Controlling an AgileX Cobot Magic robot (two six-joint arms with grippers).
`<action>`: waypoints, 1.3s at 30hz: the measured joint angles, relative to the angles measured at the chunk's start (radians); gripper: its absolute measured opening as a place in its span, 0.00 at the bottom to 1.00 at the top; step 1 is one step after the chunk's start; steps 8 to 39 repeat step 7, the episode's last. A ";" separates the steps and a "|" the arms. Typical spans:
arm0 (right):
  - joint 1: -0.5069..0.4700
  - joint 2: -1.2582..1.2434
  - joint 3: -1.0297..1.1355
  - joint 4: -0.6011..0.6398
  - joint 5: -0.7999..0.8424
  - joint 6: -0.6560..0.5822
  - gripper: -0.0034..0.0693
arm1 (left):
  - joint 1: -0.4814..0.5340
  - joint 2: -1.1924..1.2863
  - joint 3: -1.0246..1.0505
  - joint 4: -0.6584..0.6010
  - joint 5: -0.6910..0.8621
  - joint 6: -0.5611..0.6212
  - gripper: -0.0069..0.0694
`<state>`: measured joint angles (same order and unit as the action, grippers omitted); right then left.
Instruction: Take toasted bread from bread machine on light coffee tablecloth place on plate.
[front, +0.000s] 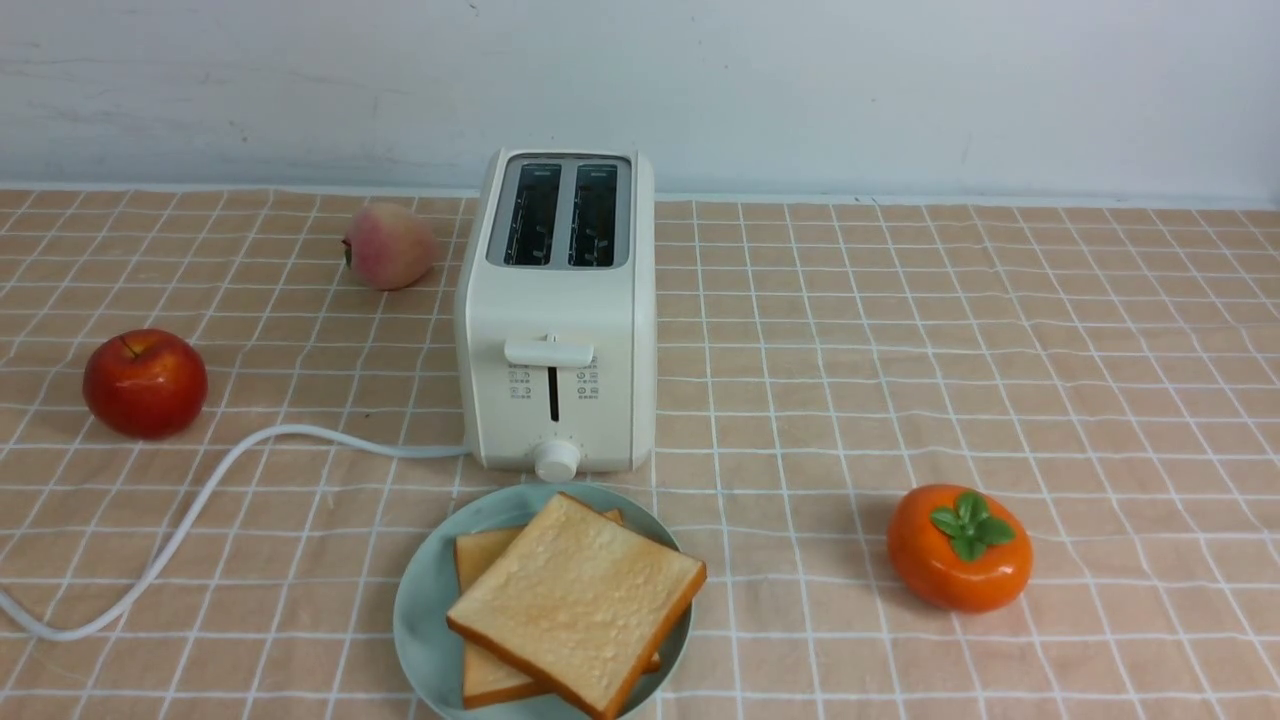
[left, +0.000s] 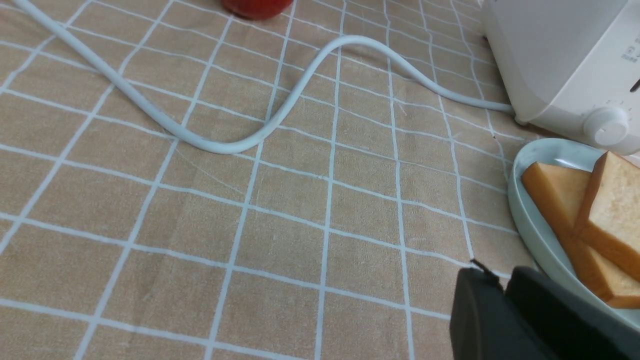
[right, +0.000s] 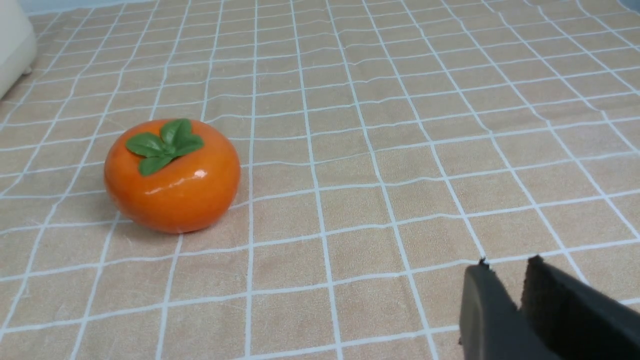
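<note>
Both slices of toasted bread (front: 577, 600) lie stacked on the plate (front: 425, 610), just near of the bread machine (front: 556, 310), whose slots show empty. Judged status: placement complete; both arms already retracted. Wrist views alone show the left end effector (left: 502, 282) and right end effector (right: 507, 272), the left clenched, the right partly open, both grasping nothing.

Lower slice (front: 478, 560) of toasted bread mostly covered by upper slice (front: 575, 602). Plate (front: 425, 610) cut off at front view's near edge. White cord (front: 170, 530) runs off left edge. Small print on bread machine (front: 555, 310) too tiny to read.
</note>
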<state>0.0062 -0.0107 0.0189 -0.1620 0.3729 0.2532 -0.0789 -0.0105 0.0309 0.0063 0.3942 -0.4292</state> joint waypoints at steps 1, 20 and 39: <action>0.000 0.000 0.000 0.000 0.000 0.000 0.22 | 0.000 0.000 0.000 0.000 0.000 0.000 0.18; 0.000 0.000 0.000 0.000 0.000 0.000 0.23 | 0.000 0.000 0.000 0.000 0.000 0.000 0.19; 0.000 0.000 0.000 0.000 0.000 0.000 0.23 | 0.000 0.000 0.000 0.000 0.000 0.000 0.19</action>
